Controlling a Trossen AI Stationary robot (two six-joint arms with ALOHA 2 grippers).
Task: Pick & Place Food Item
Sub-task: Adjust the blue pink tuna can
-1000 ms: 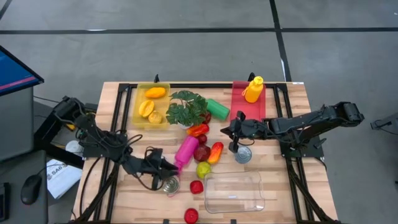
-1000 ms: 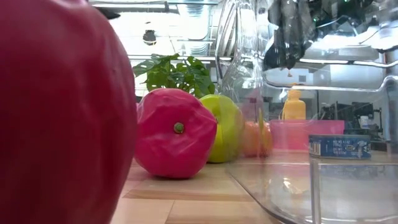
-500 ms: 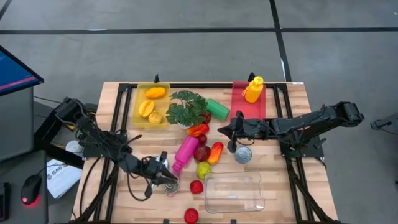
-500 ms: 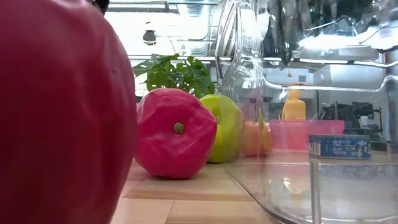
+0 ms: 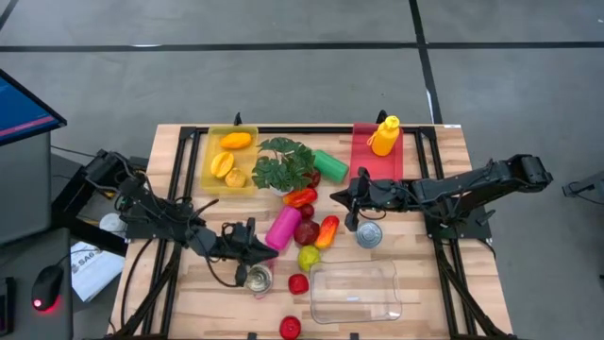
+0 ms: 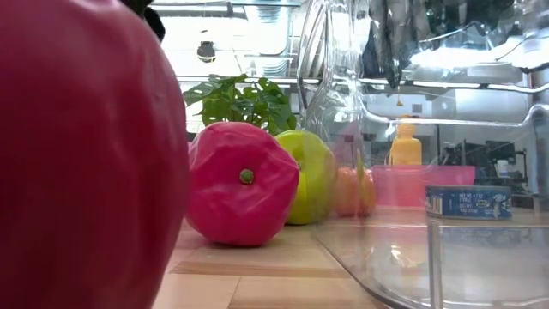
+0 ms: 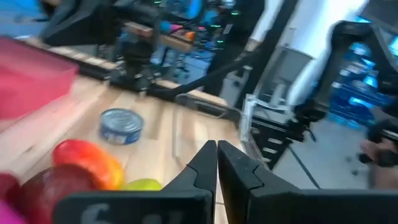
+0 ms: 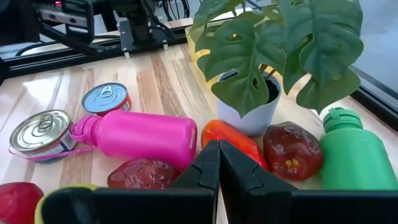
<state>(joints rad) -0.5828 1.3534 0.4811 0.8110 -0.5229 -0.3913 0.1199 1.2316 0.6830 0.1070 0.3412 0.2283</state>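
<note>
Red pepper [image 6: 86, 163], cropped, blocking low view

potted plant [image 5: 284, 164] mid-table | black mouse [image 5: 44, 286] and blue screen [image 5: 21, 109] off table's left

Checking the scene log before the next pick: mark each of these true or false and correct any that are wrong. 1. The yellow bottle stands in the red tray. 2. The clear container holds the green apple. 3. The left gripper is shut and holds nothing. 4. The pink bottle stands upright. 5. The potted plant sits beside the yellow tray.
1. True: the yellow bottle stands in the red tray.
2. False: the clear container is empty; the green apple lies on the table beside it.
3. True: the left gripper is shut with nothing between its fingers.
4. False: the pink bottle lies on its side.
5. True: the potted plant sits right next to the yellow tray.
</note>
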